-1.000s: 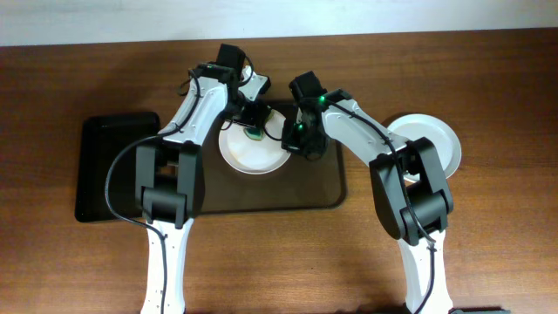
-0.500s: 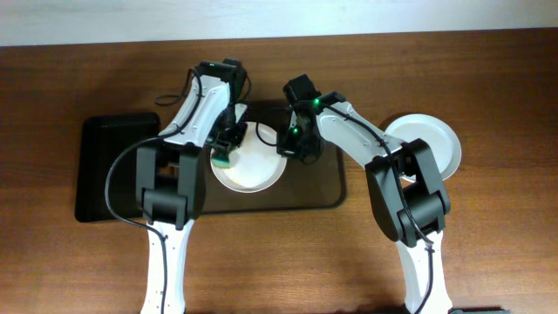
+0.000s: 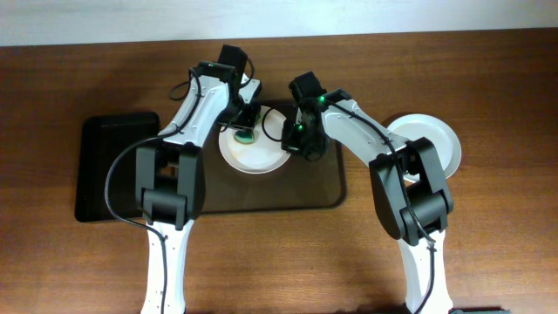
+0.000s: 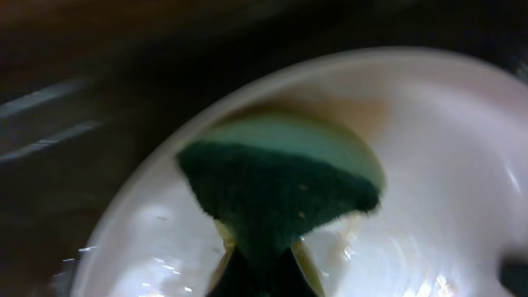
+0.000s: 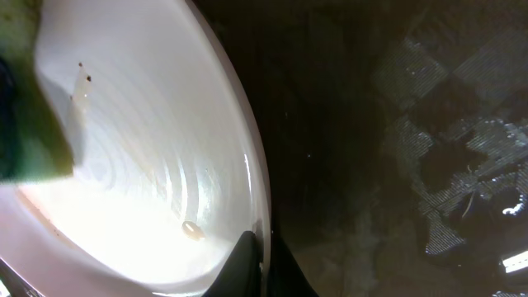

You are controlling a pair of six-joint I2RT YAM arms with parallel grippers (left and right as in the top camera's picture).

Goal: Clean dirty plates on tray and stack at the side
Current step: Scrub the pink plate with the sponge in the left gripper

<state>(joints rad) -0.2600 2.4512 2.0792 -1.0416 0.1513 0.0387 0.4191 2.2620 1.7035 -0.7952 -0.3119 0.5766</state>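
Judging we are near midway, we see one plate already on the table right of the tray, while the left claw pinches a green sponge onto a second plate, white with brown specks, in the tray's upper middle, its rim nipped by the right claw.

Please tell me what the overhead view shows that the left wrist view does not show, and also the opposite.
Only the overhead view shows the black tray, a second plate on the table at the right, and the right end effector at the rim of the plate on the brown-grey tray. Only the left wrist view shows a brown smear beside the sponge. Both show the sponge on that plate.
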